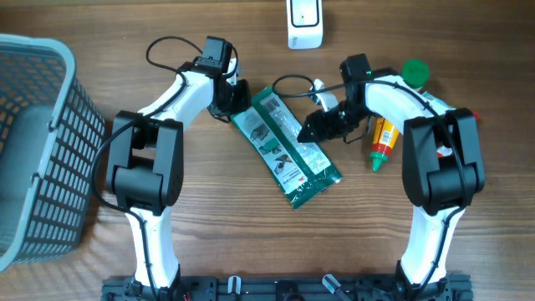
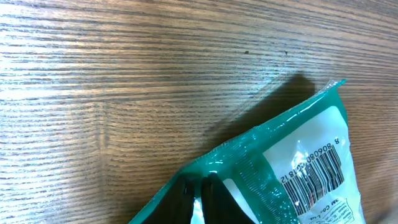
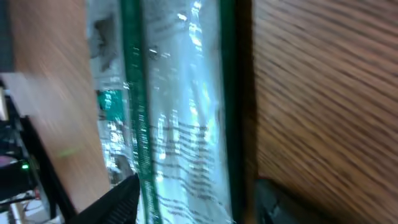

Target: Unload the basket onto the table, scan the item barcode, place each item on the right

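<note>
The item, a green and white foil packet [image 1: 288, 149], lies slantwise on the table's middle. Its barcode [image 2: 317, 177] shows face-up on a white label in the left wrist view. My left gripper [image 1: 231, 102] is at the packet's far left end, and there its black fingers [image 2: 186, 198] are shut on the green sealed edge. My right gripper [image 1: 323, 125] sits at the packet's right side. It [image 3: 199, 205] is open, one finger [image 3: 115, 200] over the packet [image 3: 180, 124] and the other past its right edge, and a strip of wood shows beside the right one. A white scanner [image 1: 305, 23] stands at the back.
A grey mesh basket [image 1: 38, 142] fills the left side. An orange sauce bottle [image 1: 382, 140] with a green tip lies behind my right arm, and a green cap [image 1: 415, 70] sits past it.
</note>
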Controlling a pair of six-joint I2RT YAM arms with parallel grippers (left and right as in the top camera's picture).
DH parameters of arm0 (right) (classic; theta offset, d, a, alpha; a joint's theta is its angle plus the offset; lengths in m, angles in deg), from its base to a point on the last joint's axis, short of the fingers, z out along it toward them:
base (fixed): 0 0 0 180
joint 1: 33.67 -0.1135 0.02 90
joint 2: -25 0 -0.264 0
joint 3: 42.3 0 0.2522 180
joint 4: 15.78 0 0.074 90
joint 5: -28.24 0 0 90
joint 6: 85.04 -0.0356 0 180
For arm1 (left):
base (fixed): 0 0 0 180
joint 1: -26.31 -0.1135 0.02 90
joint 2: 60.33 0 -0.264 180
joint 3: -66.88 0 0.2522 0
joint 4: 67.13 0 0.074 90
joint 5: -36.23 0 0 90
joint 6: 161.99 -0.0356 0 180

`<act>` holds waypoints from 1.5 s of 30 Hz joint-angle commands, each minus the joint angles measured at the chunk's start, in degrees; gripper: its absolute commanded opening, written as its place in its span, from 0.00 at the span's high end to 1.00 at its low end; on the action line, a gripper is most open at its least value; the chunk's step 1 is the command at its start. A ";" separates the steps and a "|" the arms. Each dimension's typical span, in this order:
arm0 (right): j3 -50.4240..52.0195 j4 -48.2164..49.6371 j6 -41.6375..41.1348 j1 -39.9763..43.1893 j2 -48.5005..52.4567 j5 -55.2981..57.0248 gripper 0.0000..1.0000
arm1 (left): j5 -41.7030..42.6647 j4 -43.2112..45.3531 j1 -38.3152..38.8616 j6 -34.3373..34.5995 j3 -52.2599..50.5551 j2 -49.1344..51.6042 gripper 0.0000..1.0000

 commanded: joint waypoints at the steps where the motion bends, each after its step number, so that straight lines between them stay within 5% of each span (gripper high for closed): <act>1: 3.85 2.84 1.22 -0.44 0.79 -2.82 0.38 | -2.49 -0.26 1.11 0.59 -1.46 1.18 0.90; 7: 5.16 7.10 0.96 -4.74 3.98 -12.39 0.43 | -2.51 -0.24 2.38 0.57 -1.46 1.18 0.89; 11: 5.16 14.23 -7.13 -5.79 4.63 -15.45 0.67 | -2.51 -0.28 2.47 0.59 -1.46 1.18 0.89; 17: 5.16 23.85 -22.95 -5.97 4.63 -15.52 0.72 | -2.51 -0.48 2.47 1.88 -1.46 1.18 0.90; 22: 5.03 26.56 -24.90 -5.92 4.61 -14.36 0.95 | -1.73 -1.84 1.92 2.29 -0.85 0.72 0.81; 28: 4.46 27.41 -24.20 -3.50 4.59 -15.23 0.96 | 7.39 -9.92 -2.60 2.27 6.34 -4.39 0.59; 33: 4.46 36.11 -29.68 -2.34 4.61 -14.64 0.96 | 7.67 -11.08 -2.73 2.32 5.99 -5.64 0.57; 36: 4.46 37.73 -30.42 -2.99 4.61 -14.29 0.96 | 7.67 -10.69 -1.46 3.10 5.70 -5.49 0.64; 38: 4.46 37.73 -30.47 -2.99 4.61 -14.32 0.96 | 7.69 -9.73 0.00 3.13 5.03 -4.63 0.94; 45: 4.46 36.87 -30.80 -2.86 4.61 -15.26 0.96 | 7.43 -7.39 2.47 4.90 4.02 3.08 0.96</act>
